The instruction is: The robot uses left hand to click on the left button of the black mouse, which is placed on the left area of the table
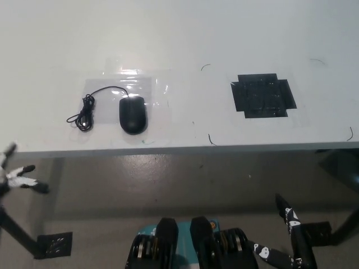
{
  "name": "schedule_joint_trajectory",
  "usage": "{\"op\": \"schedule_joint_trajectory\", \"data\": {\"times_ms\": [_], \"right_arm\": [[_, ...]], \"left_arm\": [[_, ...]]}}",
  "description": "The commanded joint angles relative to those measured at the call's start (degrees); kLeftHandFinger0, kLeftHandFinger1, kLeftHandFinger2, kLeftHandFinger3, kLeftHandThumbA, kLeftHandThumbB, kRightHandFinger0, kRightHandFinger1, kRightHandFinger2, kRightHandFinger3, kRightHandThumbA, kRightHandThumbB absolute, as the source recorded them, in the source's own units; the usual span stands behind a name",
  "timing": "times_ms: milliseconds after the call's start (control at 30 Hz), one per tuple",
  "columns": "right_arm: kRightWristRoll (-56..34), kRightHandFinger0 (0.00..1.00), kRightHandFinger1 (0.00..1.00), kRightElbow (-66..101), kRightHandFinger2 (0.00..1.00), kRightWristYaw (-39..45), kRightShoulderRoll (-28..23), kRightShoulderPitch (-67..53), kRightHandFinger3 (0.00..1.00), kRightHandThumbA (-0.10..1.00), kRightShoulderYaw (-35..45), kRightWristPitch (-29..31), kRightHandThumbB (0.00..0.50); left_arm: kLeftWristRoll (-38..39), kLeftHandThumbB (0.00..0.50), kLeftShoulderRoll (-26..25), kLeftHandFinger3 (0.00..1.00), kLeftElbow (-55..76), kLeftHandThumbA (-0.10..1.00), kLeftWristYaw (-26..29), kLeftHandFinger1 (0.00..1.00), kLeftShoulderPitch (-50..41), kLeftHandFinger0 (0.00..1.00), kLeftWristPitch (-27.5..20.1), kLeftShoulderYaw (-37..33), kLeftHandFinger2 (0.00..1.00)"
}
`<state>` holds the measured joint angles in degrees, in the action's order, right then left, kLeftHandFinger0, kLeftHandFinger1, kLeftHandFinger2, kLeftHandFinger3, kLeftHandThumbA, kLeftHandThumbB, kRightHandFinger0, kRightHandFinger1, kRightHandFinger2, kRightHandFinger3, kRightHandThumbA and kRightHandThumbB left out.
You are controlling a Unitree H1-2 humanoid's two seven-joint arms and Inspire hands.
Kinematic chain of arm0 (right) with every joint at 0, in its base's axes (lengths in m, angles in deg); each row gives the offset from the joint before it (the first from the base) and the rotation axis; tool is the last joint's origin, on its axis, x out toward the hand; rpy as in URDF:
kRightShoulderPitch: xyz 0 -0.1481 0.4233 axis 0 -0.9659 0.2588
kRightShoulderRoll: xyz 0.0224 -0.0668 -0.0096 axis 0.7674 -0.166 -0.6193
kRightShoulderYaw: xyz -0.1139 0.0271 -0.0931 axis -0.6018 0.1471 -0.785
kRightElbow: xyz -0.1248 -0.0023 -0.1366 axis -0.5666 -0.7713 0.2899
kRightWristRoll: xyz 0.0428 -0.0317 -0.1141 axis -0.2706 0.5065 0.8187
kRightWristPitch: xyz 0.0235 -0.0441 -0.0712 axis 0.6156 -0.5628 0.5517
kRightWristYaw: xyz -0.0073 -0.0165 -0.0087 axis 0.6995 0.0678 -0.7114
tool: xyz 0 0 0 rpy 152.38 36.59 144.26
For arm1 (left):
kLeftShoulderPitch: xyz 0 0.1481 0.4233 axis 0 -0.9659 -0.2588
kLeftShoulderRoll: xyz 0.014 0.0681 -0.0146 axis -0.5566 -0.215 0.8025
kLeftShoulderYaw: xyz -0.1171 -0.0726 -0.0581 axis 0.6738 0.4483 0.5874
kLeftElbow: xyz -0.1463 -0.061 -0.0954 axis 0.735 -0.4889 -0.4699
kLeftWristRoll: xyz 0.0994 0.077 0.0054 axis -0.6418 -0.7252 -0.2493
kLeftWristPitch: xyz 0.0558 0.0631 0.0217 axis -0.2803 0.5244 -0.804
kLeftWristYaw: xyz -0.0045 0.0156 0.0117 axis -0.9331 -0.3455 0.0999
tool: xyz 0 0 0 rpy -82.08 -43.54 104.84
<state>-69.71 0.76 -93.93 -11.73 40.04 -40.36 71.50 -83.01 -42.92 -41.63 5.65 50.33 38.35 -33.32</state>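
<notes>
While the white left hand [15, 175] is raised at the far left edge above table level, fingers spread and holding nothing, the black corded computer mouse [132, 114] lies untouched.
It sits on the left part of the white table [179, 39], cable [85, 112] coiled beside it; the black right hand [291, 230] rests low at bottom right, its grip unclear.

A single head view looks steeply down from above onto the white worktop [179, 39], its near edge crossing the middle, with floor below. No second view shares the scene.
</notes>
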Motion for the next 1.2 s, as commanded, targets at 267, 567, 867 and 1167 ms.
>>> {"op": "schedule_joint_trajectory", "data": {"times_ms": [267, 567, 867, 1167], "right_arm": [[-0.4, 1.0, 1.0, 1.4, 1.0, -1.3, -1.5, 0.4, 1.0, 1.0, 0.5, 2.9, 0.403], [0.0, 1.0, 1.0, 1.3, 1.0, -1.5, -1.7, 0.1, 1.0, 1.0, 0.0, 2.9, 0.395], [0.1, 1.0, 1.0, 1.7, 1.0, -1.4, -2.0, 0.1, 1.0, 1.0, 0.1, 2.9, 0.388], [0.1, 1.0, 1.0, 1.9, 1.0, -1.5, -1.9, -0.6, 1.0, 1.0, 0.1, 2.9, 0.39]], "left_arm": [[13.9, 0.373, -16.6, 1.0, 5.1, 1.0, -7.6, 0.0, 21.3, 0.0, 24.7, 0.9, 0.03], [26.5, 0.335, -28.1, 1.0, -14.3, 1.0, -26.9, 0.08, 46.8, 0.09, 44.1, -11.2, 0.31], [15.0, 0.427, -27.2, 1.0, -36.8, 1.0, -38.4, 0.0, 67.1, 0.0, 44.1, -28.1, 0.08], [4.4, 0.417, -23.4, 1.0, -50.2, 1.0, -44.4, 0.08, 79.8, 0.0, 44.1, -42.3, 0.44]]}}
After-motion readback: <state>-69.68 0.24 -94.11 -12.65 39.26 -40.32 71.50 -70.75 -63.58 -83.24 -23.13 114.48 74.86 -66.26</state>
